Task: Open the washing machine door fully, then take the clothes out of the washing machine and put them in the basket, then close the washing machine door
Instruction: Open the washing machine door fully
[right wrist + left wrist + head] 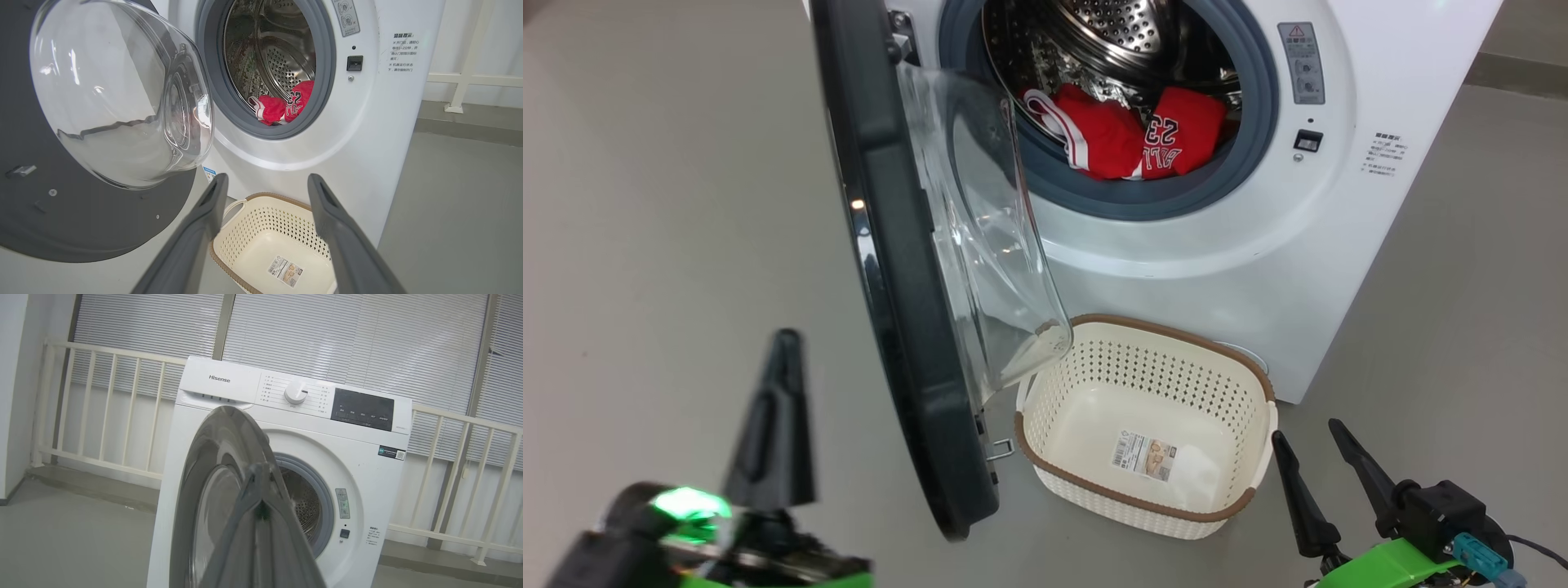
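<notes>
The white washing machine (1258, 269) (229, 381) (367, 143) stands with its door (907, 327) (216, 486) (81, 228) swung out, edge-on to my head view. Red clothes (1131, 135) (278, 110) with white trim, one printed with "23", lie at the bottom of the steel drum. On the floor before the machine sits the cream basket (1143, 367) (261, 220), holding just a sticker. My left gripper (786, 336) (258, 467) is shut on nothing, left of the door's outer face and apart from it. Low at the right, my right gripper (1307, 431) (267, 181) is open, just right of the basket.
Grey floor spreads to the left and right of the machine. A pale railing (122, 412) and window blinds stand behind it. The door's clear glass bowl (988, 245) (114, 94) hangs over the basket's left corner.
</notes>
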### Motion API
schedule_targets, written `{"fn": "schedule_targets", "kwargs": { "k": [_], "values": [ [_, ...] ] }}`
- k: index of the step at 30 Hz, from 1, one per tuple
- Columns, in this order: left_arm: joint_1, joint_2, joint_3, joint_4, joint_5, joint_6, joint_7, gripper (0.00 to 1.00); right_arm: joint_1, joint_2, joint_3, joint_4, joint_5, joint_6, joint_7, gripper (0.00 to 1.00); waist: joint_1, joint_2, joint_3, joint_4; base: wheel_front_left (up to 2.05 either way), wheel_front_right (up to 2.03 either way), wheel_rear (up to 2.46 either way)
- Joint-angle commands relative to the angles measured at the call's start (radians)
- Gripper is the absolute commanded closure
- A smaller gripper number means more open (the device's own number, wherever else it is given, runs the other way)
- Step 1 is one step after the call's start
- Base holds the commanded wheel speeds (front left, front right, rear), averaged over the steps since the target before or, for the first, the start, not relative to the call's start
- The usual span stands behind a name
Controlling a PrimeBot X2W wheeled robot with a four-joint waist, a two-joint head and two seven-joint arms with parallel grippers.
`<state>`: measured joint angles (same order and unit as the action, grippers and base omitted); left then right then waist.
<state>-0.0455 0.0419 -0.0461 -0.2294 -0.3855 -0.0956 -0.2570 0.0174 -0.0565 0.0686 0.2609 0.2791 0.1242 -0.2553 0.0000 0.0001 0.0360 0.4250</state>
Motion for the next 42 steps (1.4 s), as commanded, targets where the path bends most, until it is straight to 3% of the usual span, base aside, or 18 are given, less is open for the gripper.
{"fn": "schedule_targets", "kwargs": {
  "k": [1,9,15,28,42],
  "values": [
    [-0.034,0.008,0.001,-0.039,0.01,0.004,-0.005,1.0,-0.015,-0.003,0.017,-0.026,-0.008,0.007,-0.006,0.0,0.0,-0.0001,0.001,-0.002,0.0,0.0,0.0],
    [0.001,0.008,-0.284,0.015,0.039,-0.022,-0.005,1.0,-0.014,-0.002,0.024,-0.027,-0.011,0.007,-0.006,0.0,0.0,-0.0001,-0.003,-0.008,0.0,0.0,0.0],
    [0.011,0.008,-0.353,0.126,0.02,-0.026,-0.005,1.0,-0.013,-0.001,0.032,-0.03,-0.011,0.007,-0.006,0.0,0.0,-0.0001,-0.003,-0.012,0.0,0.0,0.0],
    [-0.062,0.008,-0.297,0.353,-0.068,-0.02,-0.005,1.0,-0.022,-0.001,0.038,-0.038,-0.014,0.007,-0.006,0.0,0.0,-0.0001,0.007,-0.015,0.0,0.0,0.0],
    [-0.018,0.008,-0.14,0.35,-0.073,-0.005,-0.005,1.0,-0.029,0.001,0.033,-0.049,-0.018,0.007,-0.006,0.0,0.0,-0.0001,0.024,-0.005,0.0,0.0,0.0]
  ]
}}
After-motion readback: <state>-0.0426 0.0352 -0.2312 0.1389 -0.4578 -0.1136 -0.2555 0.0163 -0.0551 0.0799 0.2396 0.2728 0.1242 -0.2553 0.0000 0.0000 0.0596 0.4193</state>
